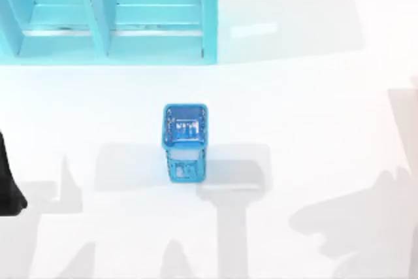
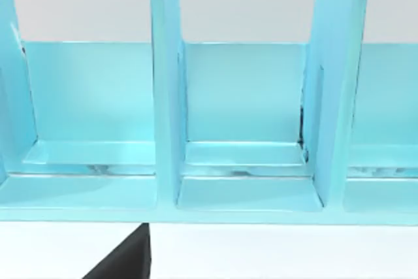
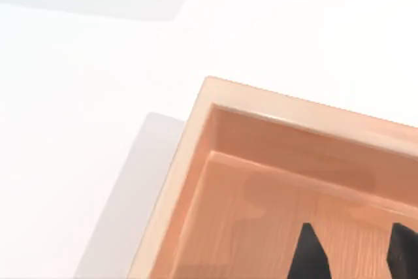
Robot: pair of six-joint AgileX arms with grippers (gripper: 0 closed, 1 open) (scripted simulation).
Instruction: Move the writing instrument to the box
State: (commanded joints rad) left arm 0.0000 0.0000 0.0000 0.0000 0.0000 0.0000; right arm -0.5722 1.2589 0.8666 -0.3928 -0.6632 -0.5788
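1. The right gripper (image 3: 353,256) hangs over the box (image 3: 294,106). It is released: its dark fingertips (image 3: 307,253) stand apart, with only bare wooden floor between them.
2. I cannot tell where the marker is. Nothing lies on the stretch of box floor that is in sight.
3. Risk: if the marker is still on the table, the task has yet to start. Open jaws over the box could then be mistaken for a finished drop.
4. Risk: the gripper sits near the box's corner wall. A low sideways move could knock the rim and shift the box.
5. Risk: the basket (image 1: 185,171) stands tall and alone at the table's centre. An arm crossing low could tip it.
6. The left arm (image 1: 10,178) is parked at 9 o'clock in the top view. I cannot tell its pincer's state.
7. The shelf (image 1: 104,24) stands farthest off, at 11 o'clock, well apart from the basket.
8. The right wrist view gives the box and the open jaws, which the top view leaves out.
9. The top view gives the basket and the table layout.
10. The left wrist view looks straight into the shelf's (image 2: 166,96) bare bays, which the top view sees from above.
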